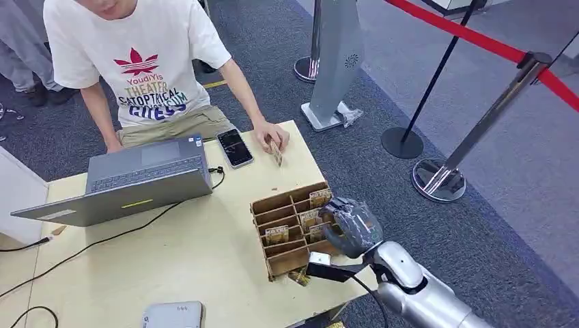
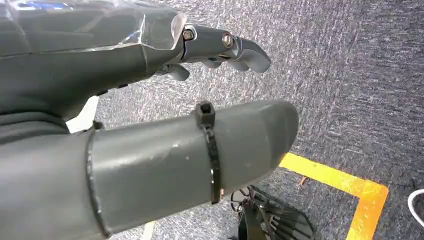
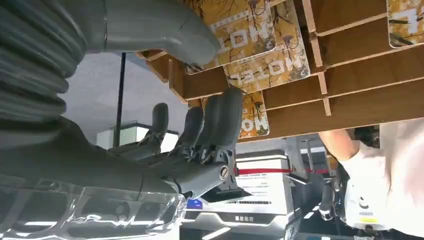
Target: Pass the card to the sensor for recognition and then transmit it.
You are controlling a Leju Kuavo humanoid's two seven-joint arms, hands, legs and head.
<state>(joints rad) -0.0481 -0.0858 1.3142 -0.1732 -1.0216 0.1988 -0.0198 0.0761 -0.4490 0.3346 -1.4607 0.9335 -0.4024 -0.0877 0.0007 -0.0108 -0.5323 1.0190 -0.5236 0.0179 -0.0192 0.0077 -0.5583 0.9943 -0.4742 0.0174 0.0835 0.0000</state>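
- The right hand (image 1: 351,225) was seen at the near right edge of the cardboard rack (image 1: 290,229), fingers (image 3: 220,120) curved and apart from the thumb (image 3: 150,25); nothing was gripped.
- In the right wrist view, fingertips were placed close to a card (image 3: 257,117) standing in a slot; contact couldn't be confirmed.
- The left hand (image 2: 150,100) was seen over grey carpet (image 2: 350,75) w/ a yellow floor line (image 2: 340,182); fingers were loosely extended, thumb apart, nothing held.
- Rack: brown corrugated board, slotted dividers forming rectangular compartments. Cards: flat, rounded corners, yellow-brown printed pattern (lettering reads like "HOTEL").
- Another card (image 1: 276,153) was held on edge by a person's hand (image 1: 272,134) at the far side of the pale wood table (image 1: 191,253), just beside a black phone (image 1: 235,147).
- A grey laptop (image 1: 130,181) was set open, far left.
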